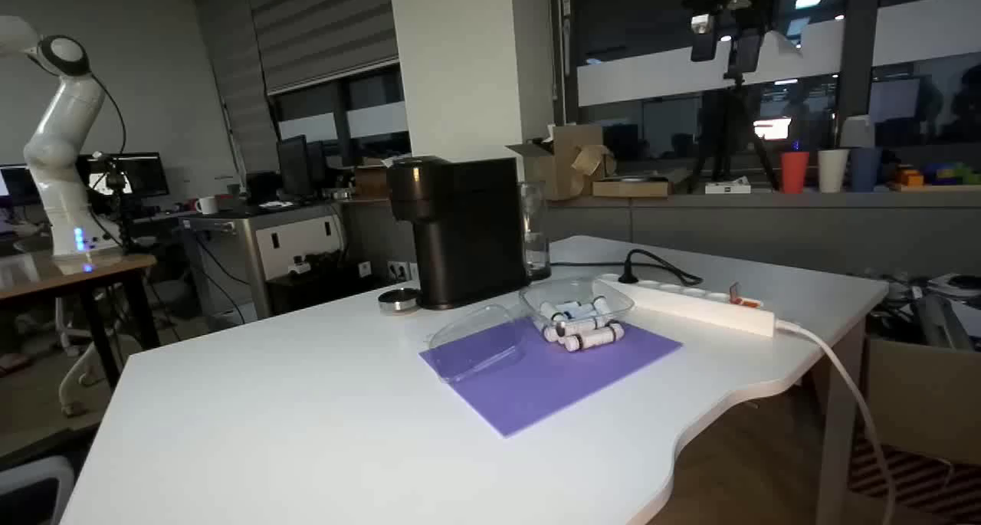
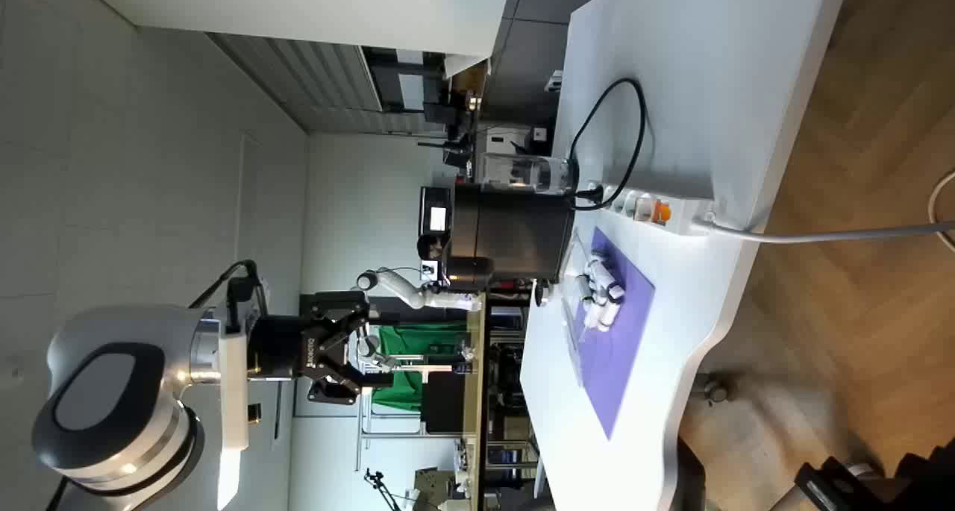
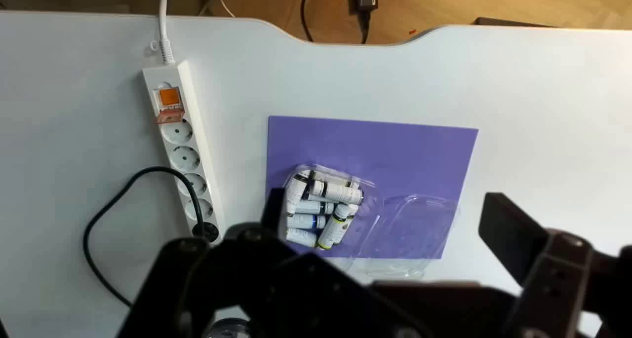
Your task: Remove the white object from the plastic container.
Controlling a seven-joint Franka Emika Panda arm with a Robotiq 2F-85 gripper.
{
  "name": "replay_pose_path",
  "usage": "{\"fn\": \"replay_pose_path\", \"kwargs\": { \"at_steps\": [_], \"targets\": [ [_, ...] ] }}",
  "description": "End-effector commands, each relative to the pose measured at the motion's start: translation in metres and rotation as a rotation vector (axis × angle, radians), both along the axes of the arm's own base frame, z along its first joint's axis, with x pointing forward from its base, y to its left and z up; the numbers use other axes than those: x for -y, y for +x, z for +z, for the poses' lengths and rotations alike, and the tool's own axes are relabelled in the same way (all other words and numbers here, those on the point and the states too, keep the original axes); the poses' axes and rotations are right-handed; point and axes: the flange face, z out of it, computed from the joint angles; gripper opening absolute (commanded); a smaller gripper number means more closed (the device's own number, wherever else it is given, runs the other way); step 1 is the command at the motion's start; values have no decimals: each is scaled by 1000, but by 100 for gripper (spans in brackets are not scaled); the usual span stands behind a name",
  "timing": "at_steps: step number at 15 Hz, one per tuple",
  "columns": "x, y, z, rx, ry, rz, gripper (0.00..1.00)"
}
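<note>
– Several to choose from: see the white tubes, heaped in the clear plastic container. Which one to remove?

– Hard to say. Perhaps any loose one lying on top.

– Why lay a purple sheet underneath?

– Probably to set pale tubes and clear plastic off against the white tabletop. Placed well inside the wavy edge, with the container on the side towards the edge by the black machine.

– And why set the lid aside like that?

– Likely to allow reaching in from straight above. Spread beside the container, on the side away from the power strip.

– And why turn that strip with the switch towards the wavy edge?

– Presumably to send the white cord over that edge and keep the black plug towards the machine.

– Now look at the gripper. Holding anything?

– Holding nothing, touching nothing. Spread wide, with the fingers well apart; hanging high above the tabletop and pointing down at it.

– Wide for what reason?

– Probably to come ready to straddle one tube. Best narrowed slowly, though: could otherwise nudge neighbouring tubes or drag the container along.
</note>
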Motion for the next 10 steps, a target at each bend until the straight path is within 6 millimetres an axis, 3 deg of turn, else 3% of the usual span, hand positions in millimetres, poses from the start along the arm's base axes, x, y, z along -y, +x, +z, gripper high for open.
{"fn": "replay_pose_path", "kwargs": {
  "at_steps": [1,6,10],
  "targets": [
    [0,0,1,0,0,0,100],
    [0,0,1,1,0,0,100],
    [13,36,-29,150,-34,-8,100]
  ]
}}
